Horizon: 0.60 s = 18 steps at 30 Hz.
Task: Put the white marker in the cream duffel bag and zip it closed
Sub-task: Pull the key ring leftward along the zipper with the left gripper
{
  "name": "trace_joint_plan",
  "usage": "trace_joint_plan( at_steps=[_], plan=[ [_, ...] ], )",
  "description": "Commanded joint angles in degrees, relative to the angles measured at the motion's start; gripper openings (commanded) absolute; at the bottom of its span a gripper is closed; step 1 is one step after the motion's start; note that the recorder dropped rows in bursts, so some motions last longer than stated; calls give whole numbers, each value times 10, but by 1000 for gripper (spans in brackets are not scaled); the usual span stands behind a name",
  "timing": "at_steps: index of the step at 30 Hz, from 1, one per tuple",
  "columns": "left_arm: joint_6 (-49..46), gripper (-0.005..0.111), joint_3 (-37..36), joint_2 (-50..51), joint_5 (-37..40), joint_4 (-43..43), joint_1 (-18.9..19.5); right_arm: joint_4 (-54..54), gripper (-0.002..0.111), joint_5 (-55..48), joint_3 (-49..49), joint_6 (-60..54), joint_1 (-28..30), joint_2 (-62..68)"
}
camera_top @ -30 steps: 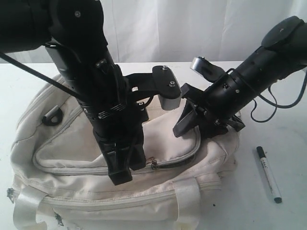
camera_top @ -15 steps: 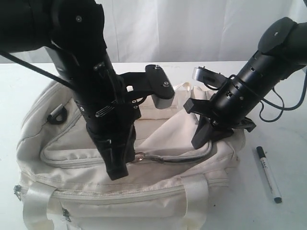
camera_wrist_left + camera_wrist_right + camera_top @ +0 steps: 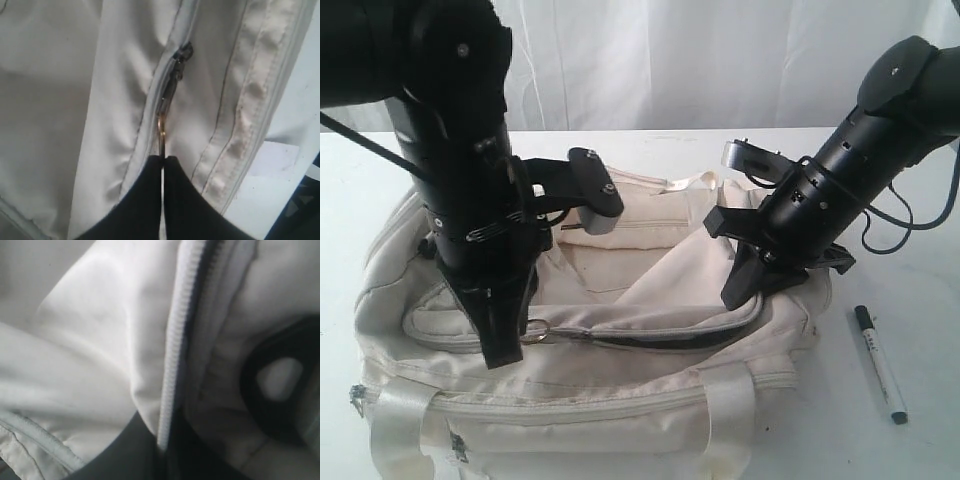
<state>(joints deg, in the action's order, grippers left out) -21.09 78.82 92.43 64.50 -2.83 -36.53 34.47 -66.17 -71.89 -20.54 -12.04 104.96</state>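
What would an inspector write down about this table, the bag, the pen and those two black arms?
Surface: white table.
Job's things: cream duffel bag lies on it, top zip partly open; white marker lies on the table to the bag's right in the exterior view, not inside.
Clutter: nothing seen.
Grippers: left gripper shut on the metal ring pull; right gripper shut on the bag's fabric edge by the zip.
Cables: black cable by the left arm; looped cable by the right arm.
Surroundings: white curtain behind.
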Motion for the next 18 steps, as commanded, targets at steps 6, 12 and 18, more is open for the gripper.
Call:
trace_joint_plan(
  at_steps=[6, 12, 18],
  plan=[
    [6, 0, -92, -82, -23, -10, 99, -30, 0, 12, 2, 0, 1, -1],
    [3, 0, -127, -138, -44, 6, 158, -33, 0, 12, 2, -1, 1, -1],
    [1, 0, -155, -165, -48, 6, 208, -33, 0, 12, 2, -1, 1, -1]
  ],
)
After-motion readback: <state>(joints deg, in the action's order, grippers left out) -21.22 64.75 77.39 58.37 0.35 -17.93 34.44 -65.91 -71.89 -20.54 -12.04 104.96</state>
